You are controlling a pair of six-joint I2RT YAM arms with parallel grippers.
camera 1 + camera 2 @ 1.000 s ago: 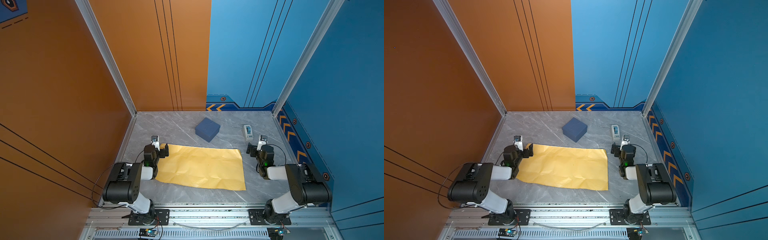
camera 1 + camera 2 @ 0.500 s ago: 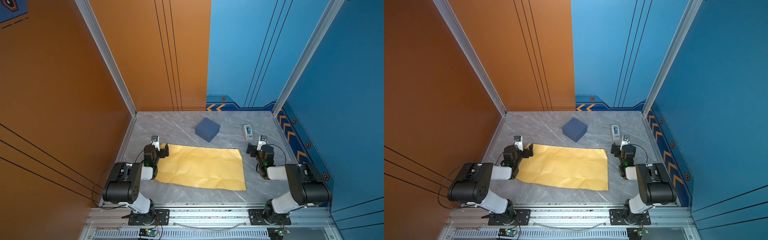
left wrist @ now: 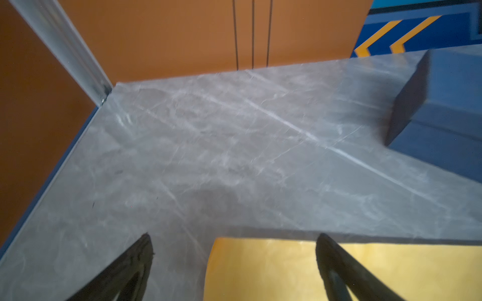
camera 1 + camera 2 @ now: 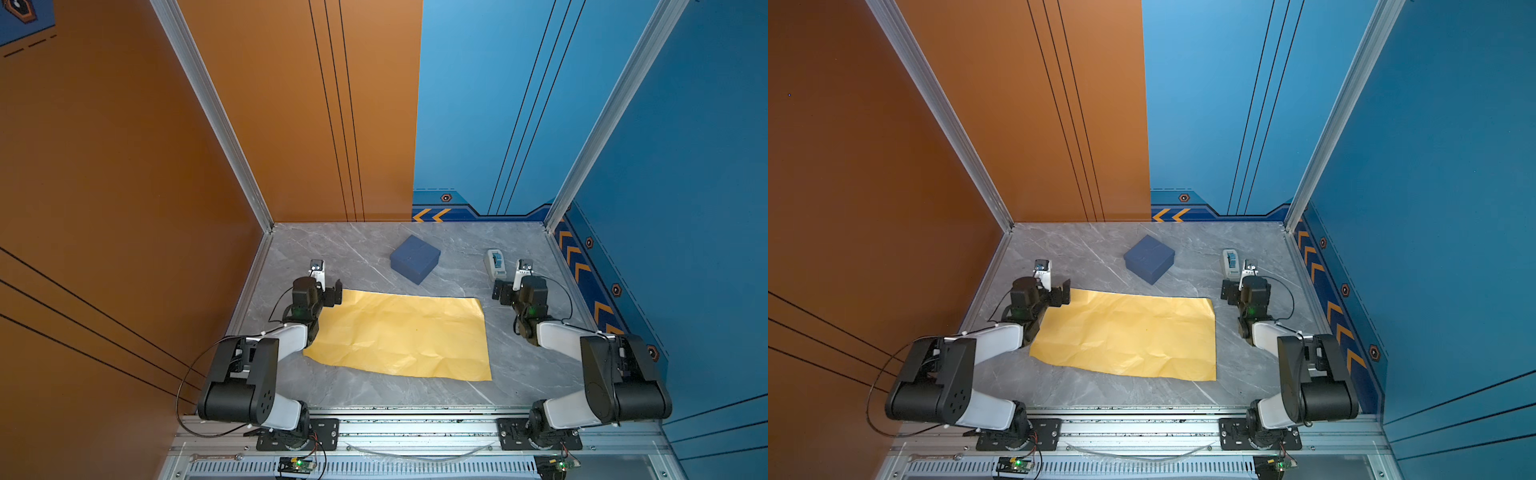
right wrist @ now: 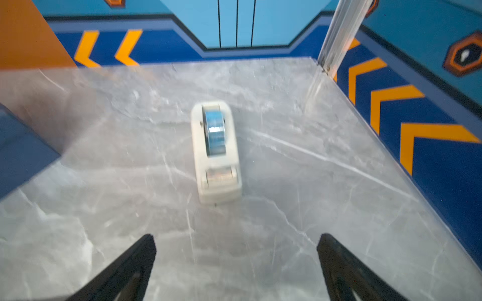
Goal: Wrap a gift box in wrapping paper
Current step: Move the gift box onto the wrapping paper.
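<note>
I see the paper flat, the box bare, and both grippers wide and empty

The grey marble table (image 4: 374, 399) carries the wrapping paper (image 4: 403, 332), creased and spread flat with its yellow face up. My left gripper (image 3: 234, 243) sits at the paper's far left corner with its fingers spread wide, one above that corner and the other above bare table, and neither touches. My right gripper (image 5: 236, 241), just as wide, is beyond the paper's far right corner over bare table. The gift box (image 4: 414, 258), lid on and turned cornerwise, lies just beyond the paper's far edge, clear of it. The white tape dispenser (image 5: 215, 153) stands past the paper's far right corner, ahead of my right gripper
</note>
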